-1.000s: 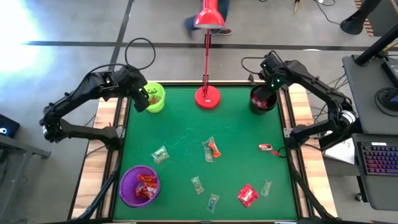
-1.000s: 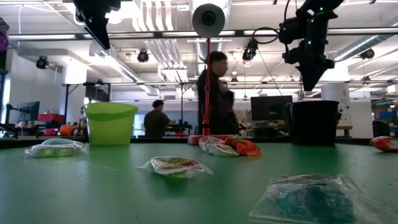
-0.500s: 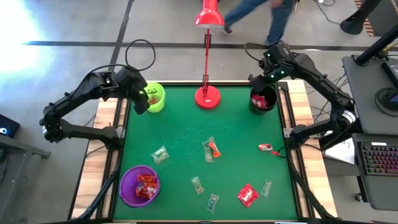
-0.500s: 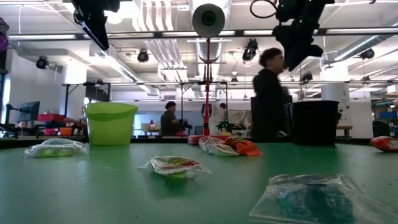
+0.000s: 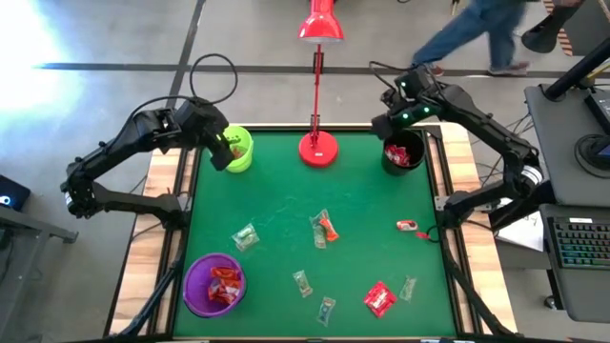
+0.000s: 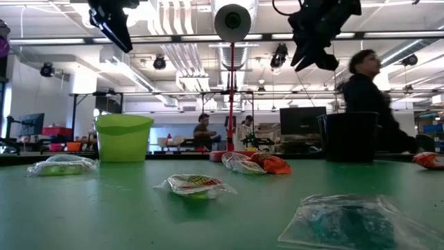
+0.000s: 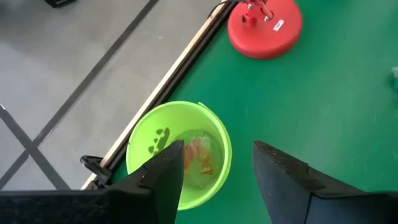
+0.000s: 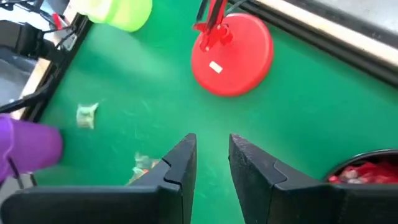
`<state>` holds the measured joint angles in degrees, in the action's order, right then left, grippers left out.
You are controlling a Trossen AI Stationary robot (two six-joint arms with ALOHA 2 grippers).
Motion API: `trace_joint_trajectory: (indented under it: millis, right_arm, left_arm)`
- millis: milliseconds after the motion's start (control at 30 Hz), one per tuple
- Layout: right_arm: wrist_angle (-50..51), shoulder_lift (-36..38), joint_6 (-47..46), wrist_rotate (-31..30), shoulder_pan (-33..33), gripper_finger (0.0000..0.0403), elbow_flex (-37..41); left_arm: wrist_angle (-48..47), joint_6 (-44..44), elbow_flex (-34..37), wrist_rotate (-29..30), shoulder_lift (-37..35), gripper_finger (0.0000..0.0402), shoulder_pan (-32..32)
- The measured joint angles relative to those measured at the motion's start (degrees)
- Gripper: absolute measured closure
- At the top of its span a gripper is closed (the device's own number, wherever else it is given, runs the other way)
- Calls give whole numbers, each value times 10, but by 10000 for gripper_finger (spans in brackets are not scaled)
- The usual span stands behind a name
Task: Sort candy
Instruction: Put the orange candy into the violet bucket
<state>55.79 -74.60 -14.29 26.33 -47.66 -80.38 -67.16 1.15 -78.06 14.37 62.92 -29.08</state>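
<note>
Left hand hangs over the lime cup at the tabletop's far left corner, fingers spread and empty; wrapped candy lies inside that cup. Right hand hovers beside the black cup at the far right, fingers a narrow gap apart, nothing between them; red candy shows in the black cup. More candy lies loose mid-tabletop and toward the near edge, some in the purple cup. Lamp base stands between the far cups

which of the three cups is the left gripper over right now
The lime-green cup at the table's far left corner. The left gripper hangs open above it; the purple cup and black cup sit elsewhere.
</note>
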Motion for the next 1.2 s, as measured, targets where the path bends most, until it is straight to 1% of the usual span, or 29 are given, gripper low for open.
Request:
trace_joint_trajectory:
  millis: [100,200,267,433,600,667,733,800,867,900,967,1200]
  right_arm:
    - [0,-12,-17,19,4,311,0]
    - [7,-27,-18,59,14,293,0]
    - [7,-37,-18,67,30,280,0]
    - [7,-64,-34,67,88,249,0]
    - [4,-87,-52,65,168,234,0]
    - [3,-97,-51,52,202,231,0]
    - [2,-107,-52,25,231,230,0]
    - [2,-114,-57,-12,256,229,1]
    - [0,-121,-86,-58,282,229,1]
    - [0,-125,-96,-72,295,229,1]
    - [-9,-133,-105,-83,320,229,1]
    - [-49,-175,-128,-84,389,229,1]
  left_arm:
    - [2,0,0,0,0,234,0]
    - [2,0,0,0,0,235,0]
    - [2,0,0,0,0,235,0]
    - [-4,-2,0,0,0,235,0]
    - [-3,-2,0,0,0,235,0]
    - [-3,-2,0,0,0,235,0]
    - [-3,-2,0,0,0,235,0]
    - [-3,-2,0,0,0,235,0]
    - [-4,-2,0,0,0,235,0]
    - [-4,-2,0,0,0,235,0]
    - [-4,-2,0,0,0,235,0]
    - [-6,-2,0,0,0,235,0]
